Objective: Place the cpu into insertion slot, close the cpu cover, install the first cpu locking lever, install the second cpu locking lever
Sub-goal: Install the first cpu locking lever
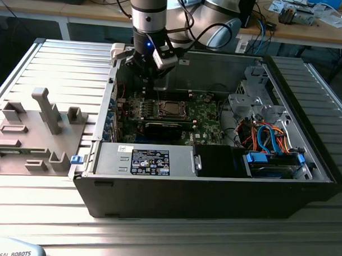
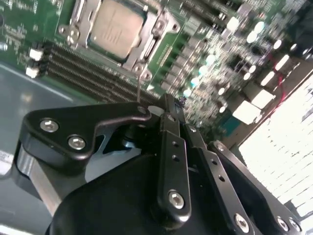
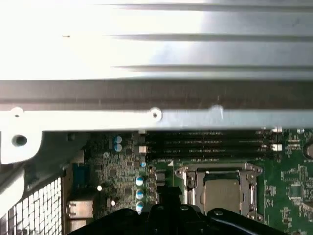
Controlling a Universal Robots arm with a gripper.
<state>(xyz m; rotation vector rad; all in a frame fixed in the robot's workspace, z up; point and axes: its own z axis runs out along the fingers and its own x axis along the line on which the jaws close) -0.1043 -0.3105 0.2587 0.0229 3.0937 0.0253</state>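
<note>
The cpu (image 2: 115, 27) is a silvery square lying flat in the insertion slot (image 2: 146, 49), with the metal cover frame down over its edges. It also appears in the first wrist view (image 3: 222, 193) and in the open computer case in the exterior view (image 1: 170, 109). My gripper (image 1: 147, 71) hangs above the motherboard, toward the exterior view's left of the socket. Its black fingers (image 2: 168, 147) meet at the tip, shut. A thin metal lever rod (image 2: 139, 88) runs from the socket's corner to beside the fingertips; contact is unclear.
Black memory slots (image 3: 210, 144) run along one side of the socket. The case's metal rail (image 3: 156, 117) is close by. A power supply (image 1: 150, 161) and a drive cage with cables (image 1: 271, 143) fill the case's front and right. A grey fixture tray (image 1: 36, 129) stands outside.
</note>
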